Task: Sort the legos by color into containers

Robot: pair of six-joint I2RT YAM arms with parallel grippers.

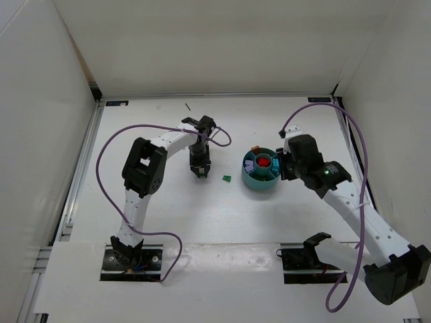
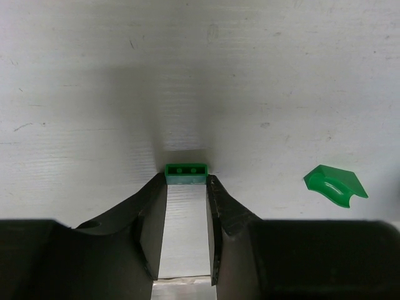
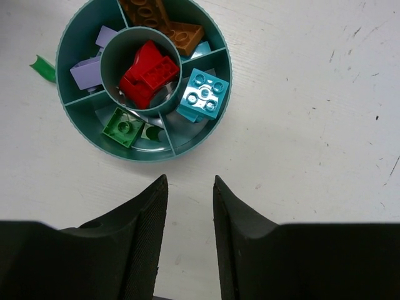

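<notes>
My left gripper (image 2: 186, 179) points down at the table left of the bowl and is shut on a small green brick (image 2: 185, 172), pinched at its fingertips; it also shows in the top view (image 1: 200, 175). A second green lego (image 2: 334, 185) lies loose on the table to its right (image 1: 227, 178). The teal divided bowl (image 3: 220, 105) holds red bricks (image 3: 147, 74) in the centre cup, and brown (image 3: 164, 22), purple (image 3: 87, 69), light blue (image 3: 203, 95) and green (image 3: 123, 126) bricks in its wedges. My right gripper (image 3: 190, 180) is open and empty just beside the bowl (image 1: 260, 182).
White walls enclose the table on the left, back and right. Purple cables (image 1: 108, 145) loop over both arms. The loose green piece peeks past the bowl's rim in the right wrist view (image 3: 42, 67).
</notes>
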